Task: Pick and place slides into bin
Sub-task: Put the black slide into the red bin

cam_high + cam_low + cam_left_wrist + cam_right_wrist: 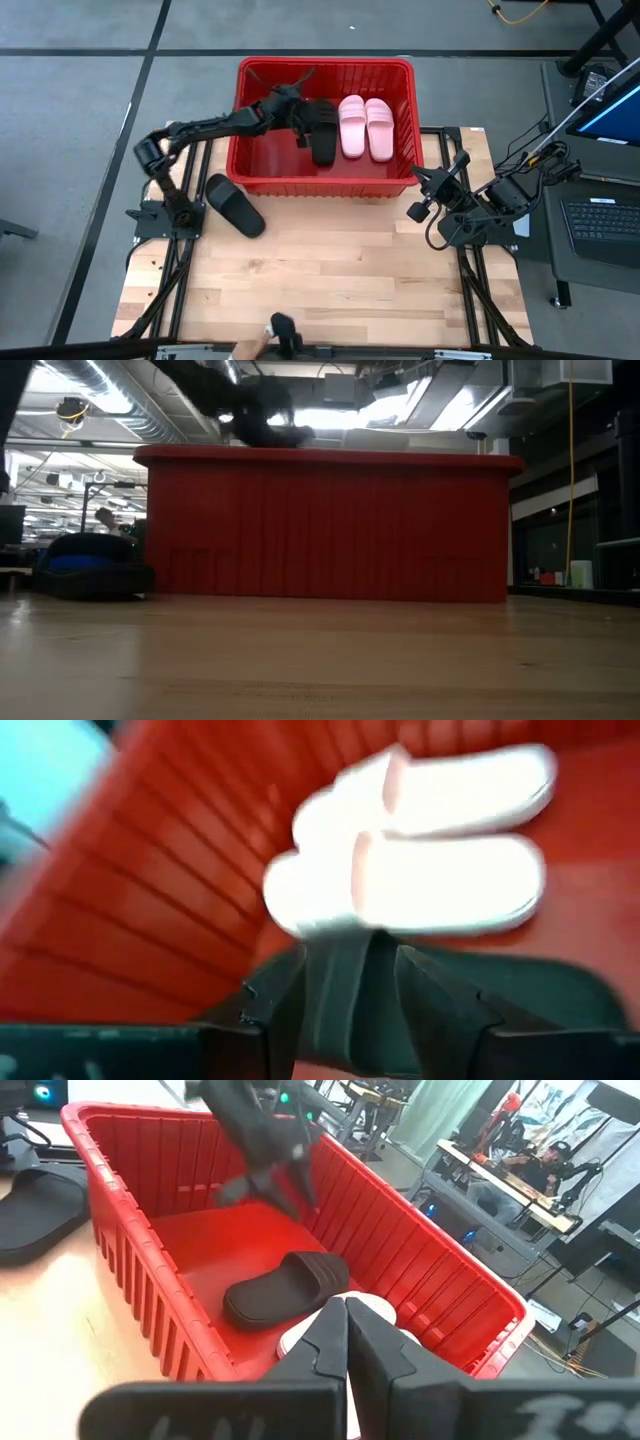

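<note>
red bin (262, 108), pink pair (364, 126) and black slide (322, 130) inside, black slide (234, 204) outside

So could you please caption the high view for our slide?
Left gripper open over black slide in red bin.

overhead, table-level, wrist views share bin (325, 125)

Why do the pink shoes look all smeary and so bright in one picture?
In the left wrist view the pink slides are blurred and glare nearly white; the black slide under the left hand is soft too. In the high view they look sharp and properly pink inside the bin. In the right wrist view the left arm is smeared.
</note>
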